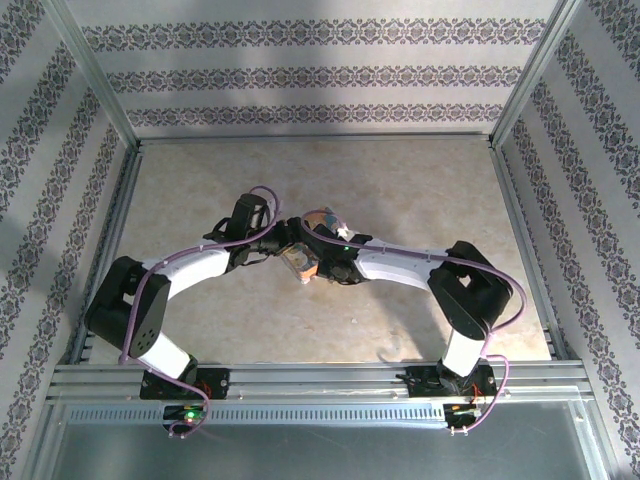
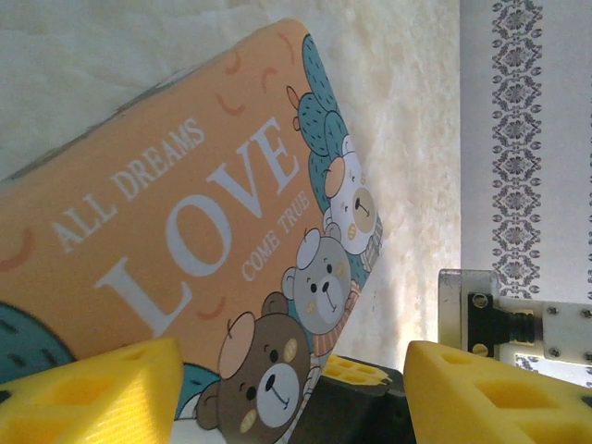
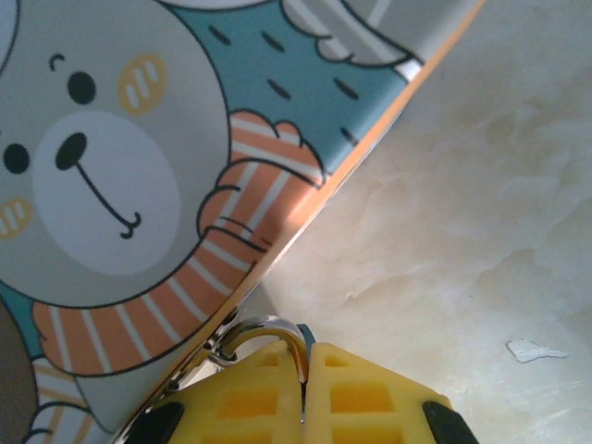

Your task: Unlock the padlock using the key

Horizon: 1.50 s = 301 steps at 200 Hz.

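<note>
While the right claw (image 3: 303,370) is shut at the padlock's shackle, the left claw (image 2: 291,370) stands parted, holding nothing.

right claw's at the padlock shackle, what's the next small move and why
Probably a slight twist of the right end effector: it is shut at the padlock's shackle, with no key in view. Whether it grips the shackle is hidden, so turn gently.

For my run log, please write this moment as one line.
phase: right gripper at padlock shackle | left gripper: jaws apart above box, holding nothing | right gripper: shut at padlock shackle | padlock: tilted
</note>
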Motion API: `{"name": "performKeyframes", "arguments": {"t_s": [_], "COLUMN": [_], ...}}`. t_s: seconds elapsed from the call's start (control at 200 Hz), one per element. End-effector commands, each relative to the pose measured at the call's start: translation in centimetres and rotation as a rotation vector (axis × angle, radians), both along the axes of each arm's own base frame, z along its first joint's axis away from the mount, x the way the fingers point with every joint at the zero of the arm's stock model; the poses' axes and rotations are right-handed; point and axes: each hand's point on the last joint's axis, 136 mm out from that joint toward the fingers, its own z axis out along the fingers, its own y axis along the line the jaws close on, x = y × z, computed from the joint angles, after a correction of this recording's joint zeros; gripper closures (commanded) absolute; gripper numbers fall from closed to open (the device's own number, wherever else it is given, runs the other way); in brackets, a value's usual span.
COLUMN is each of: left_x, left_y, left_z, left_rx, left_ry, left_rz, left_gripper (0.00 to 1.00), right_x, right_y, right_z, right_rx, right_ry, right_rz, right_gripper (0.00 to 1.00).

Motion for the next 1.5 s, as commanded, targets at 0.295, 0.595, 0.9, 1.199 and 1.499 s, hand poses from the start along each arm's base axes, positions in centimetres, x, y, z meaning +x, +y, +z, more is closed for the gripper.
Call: {"name": "performKeyframes", "arguments": {"t_s": [0.295,0.595,0.9,1.199,1.499], "left_x": [-1.1,-1.2,-1.3,-1.2,-1.2], "left_y": [3.7,4.8,5.4,5.4,4.2], "left_z": [1.2,1.7,2.0,2.5,3.6], "left_rx": [0.040,0.044,0.053,0.060,0.018], "left_ry": [0.000,-0.006,-0.009,-0.017,-0.030], "left_rz": [0.076,0.097,0.104,0.100,0.050], "left_gripper": [0.35,0.35,0.35,0.35,0.38], "right_x": [-0.5,-0.8,-1.8,-2.6,-3.0], "right_y": [-2.4,-1.7,-1.8,-1.7,-2.0], "right_z": [-2.0,-0.9,2.1,3.5,5.9], "right_rx": [-0.178,-0.144,-0.079,-0.007,0.272], "right_ry": [0.037,0.010,-0.039,-0.074,-0.142], "right_rz": [-0.054,-0.001,0.058,0.169,0.431], "right_gripper": [1.00,0.76,0.57,0.45,0.45]}}
